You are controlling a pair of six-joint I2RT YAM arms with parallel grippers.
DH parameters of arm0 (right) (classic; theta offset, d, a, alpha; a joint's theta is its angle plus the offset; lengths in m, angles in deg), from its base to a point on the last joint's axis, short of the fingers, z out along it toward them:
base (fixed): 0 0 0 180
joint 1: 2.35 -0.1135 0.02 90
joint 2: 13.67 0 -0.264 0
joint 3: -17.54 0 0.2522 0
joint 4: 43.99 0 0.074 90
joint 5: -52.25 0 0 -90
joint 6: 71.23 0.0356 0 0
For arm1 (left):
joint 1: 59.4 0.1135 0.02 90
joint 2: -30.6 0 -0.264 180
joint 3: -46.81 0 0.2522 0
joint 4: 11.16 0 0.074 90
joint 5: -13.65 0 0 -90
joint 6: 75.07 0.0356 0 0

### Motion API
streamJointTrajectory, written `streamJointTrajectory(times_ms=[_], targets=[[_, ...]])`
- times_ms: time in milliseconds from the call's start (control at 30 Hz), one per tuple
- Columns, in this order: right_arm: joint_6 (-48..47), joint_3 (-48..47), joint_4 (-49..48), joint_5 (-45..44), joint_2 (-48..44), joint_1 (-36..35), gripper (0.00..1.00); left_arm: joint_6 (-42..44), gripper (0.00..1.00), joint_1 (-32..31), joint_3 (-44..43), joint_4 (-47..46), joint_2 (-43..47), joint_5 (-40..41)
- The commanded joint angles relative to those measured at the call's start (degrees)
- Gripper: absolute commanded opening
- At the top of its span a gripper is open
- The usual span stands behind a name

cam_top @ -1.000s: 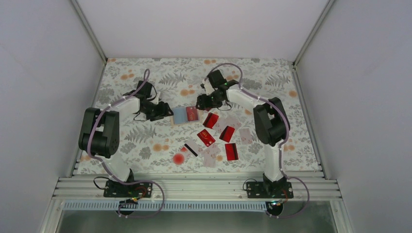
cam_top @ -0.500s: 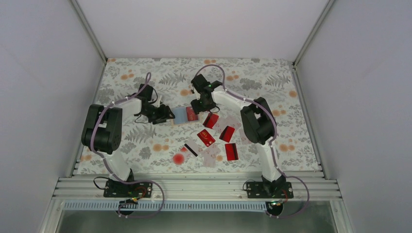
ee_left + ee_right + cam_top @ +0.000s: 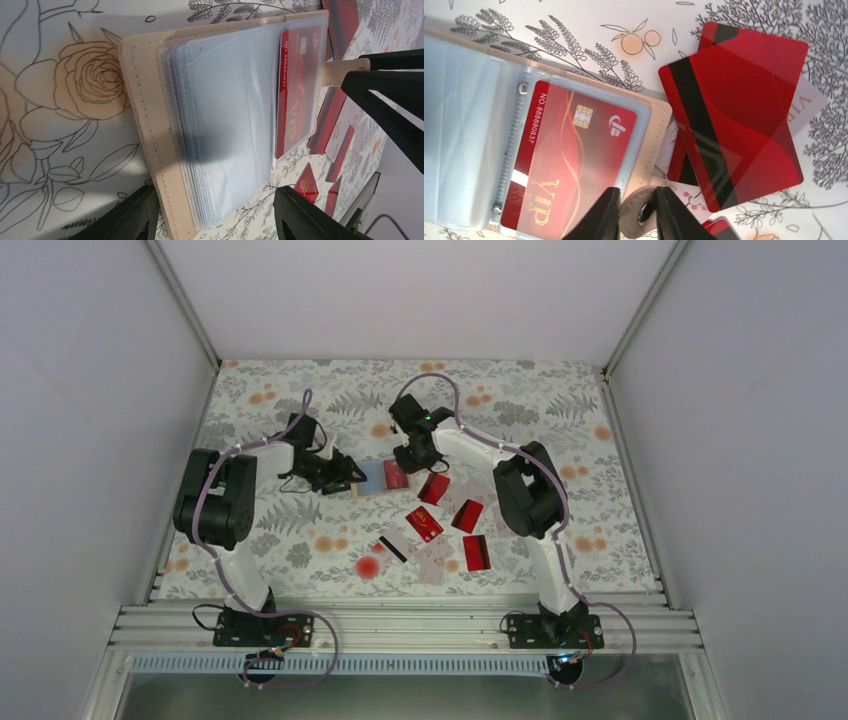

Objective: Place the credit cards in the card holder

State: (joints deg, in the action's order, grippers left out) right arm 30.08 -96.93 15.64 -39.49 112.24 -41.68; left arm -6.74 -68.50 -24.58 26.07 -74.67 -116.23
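My right gripper (image 3: 639, 212) is pinched narrow on the snap tab (image 3: 345, 70) that sticks out from the right edge of the card holder (image 3: 372, 478), so I have that flap held down. My left gripper (image 3: 215, 196) stands wide at the holder's left end, with a finger on either side of it. I cannot tell whether either finger touches the cover.

The holder lies open and flat near the middle of the flowered table (image 3: 270, 400), with its clear sleeves facing up. One red card (image 3: 569, 155) sits fully inside the rightmost sleeve, its chip and gold lettering showing through the plastic. That is the only card I would count as done. The sleeves beside it look empty from my left wrist.

Nearly everything else is left. The loose cards (image 3: 424, 523) are scattered on the table to the near right of the holder. Several are red, a few are pale and hard to count against the print, and there is one white card with a black stripe (image 3: 393, 546). An overlapping red pair (image 3: 734, 125) lies just right of the holder, close to the tab I am holding. The round red blot (image 3: 368, 566) nearer the front is no card.

I judge the task barely begun: one card in, roughly eight or nine to go.
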Motion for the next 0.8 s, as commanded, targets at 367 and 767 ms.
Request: streamJointTrajectory(times_ms=[367,767], targets=[[-0.8,6.6,-4.7,4.0,1.7,0.2,0.05,-0.5,0.57,0.2,-3.0,-0.6,-4.0,-1.6],[-0.5,9.5,-7.2,9.5,1.4,1.2,0.04,-0.5,0.54,-0.5,-5.2,-2.6,-3.2,-6.8]])
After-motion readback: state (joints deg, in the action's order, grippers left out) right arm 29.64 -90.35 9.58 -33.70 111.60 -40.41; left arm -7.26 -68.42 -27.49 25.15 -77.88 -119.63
